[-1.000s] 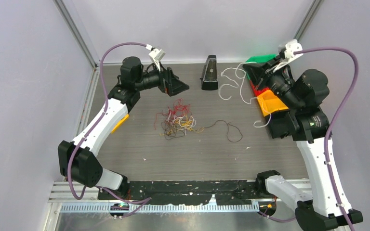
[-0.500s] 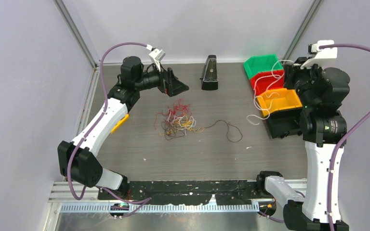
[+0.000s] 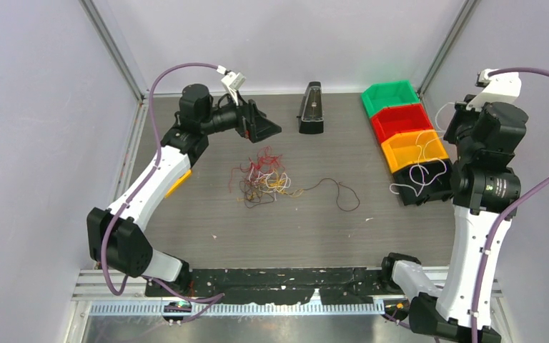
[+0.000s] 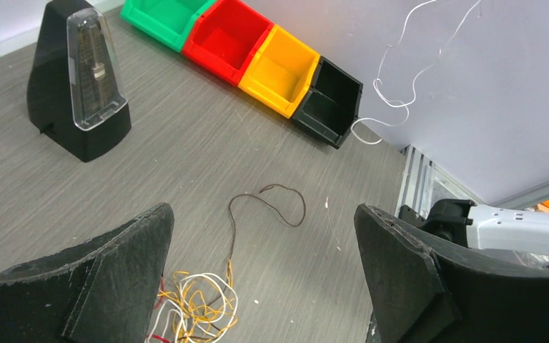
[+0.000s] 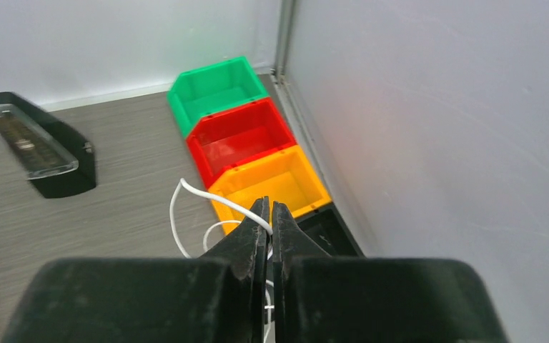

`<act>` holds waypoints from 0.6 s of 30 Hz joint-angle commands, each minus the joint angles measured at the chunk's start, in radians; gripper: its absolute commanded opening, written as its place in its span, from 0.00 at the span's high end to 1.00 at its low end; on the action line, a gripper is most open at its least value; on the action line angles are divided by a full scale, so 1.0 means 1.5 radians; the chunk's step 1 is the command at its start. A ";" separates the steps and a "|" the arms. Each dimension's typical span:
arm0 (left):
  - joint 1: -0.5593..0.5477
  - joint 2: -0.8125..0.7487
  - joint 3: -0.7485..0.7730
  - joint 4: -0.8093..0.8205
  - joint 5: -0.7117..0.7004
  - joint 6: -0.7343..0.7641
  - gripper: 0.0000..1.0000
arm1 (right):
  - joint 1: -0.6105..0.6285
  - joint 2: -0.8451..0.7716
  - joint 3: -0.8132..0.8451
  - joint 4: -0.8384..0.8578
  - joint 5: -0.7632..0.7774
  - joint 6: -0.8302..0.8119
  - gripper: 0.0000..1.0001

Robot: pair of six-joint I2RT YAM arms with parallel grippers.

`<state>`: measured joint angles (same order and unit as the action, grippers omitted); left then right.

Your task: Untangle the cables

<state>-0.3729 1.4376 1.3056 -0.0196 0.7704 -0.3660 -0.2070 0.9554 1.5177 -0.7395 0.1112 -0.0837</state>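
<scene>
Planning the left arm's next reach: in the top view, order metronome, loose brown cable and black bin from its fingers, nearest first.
From the left fingers:
1. metronome, back centre.
2. loose brown cable, mid-table.
3. black bin, right side.

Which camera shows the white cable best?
Top external: the white cable shows most of its length, hanging down past the black bin. Left wrist shows it thin against the wall; right wrist, only a short loop.

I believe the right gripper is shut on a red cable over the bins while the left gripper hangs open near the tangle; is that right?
Not quite: the cable in the shut right gripper is white, not red, as the right wrist view shows. The rest holds.
</scene>
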 commanded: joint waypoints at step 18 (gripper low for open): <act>0.014 -0.010 -0.050 0.077 0.028 -0.043 0.00 | -0.222 0.147 -0.069 0.154 -0.126 -0.134 0.95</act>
<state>-0.3668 1.4429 1.2438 0.0490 0.7876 -0.4210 -0.5041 1.1435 1.4147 -0.6464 -0.0021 -0.2241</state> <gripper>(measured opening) 0.994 0.073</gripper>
